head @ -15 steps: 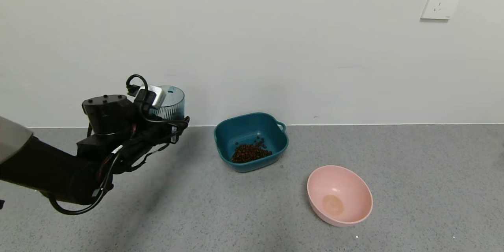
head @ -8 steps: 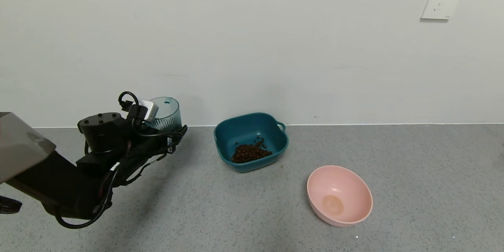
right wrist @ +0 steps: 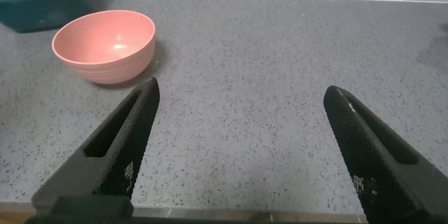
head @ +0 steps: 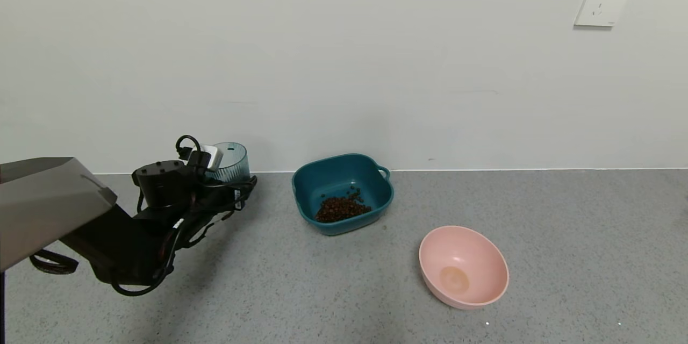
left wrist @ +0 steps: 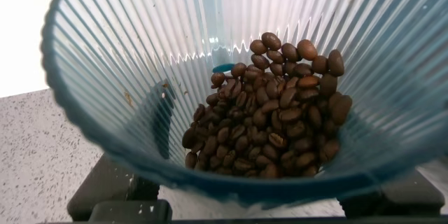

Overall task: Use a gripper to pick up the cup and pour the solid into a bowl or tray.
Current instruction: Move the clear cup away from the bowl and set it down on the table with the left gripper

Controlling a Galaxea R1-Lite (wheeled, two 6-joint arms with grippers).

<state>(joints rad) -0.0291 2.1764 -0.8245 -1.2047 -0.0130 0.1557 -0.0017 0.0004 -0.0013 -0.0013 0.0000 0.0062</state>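
Translucent cup [head: 231, 161] w/ beans [left wrist: 269, 122] clamped in left gripper [head: 236, 180].

Upright cup [head: 232, 162] of beans [left wrist: 273, 115]

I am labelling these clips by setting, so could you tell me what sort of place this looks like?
Probably an indoor test or lab bench, not a lived-in kitchen: a grey speckled countertop against a plain white wall with one wall socket, and only a teal basin, a pink bowl and a cup of coffee beans set out.
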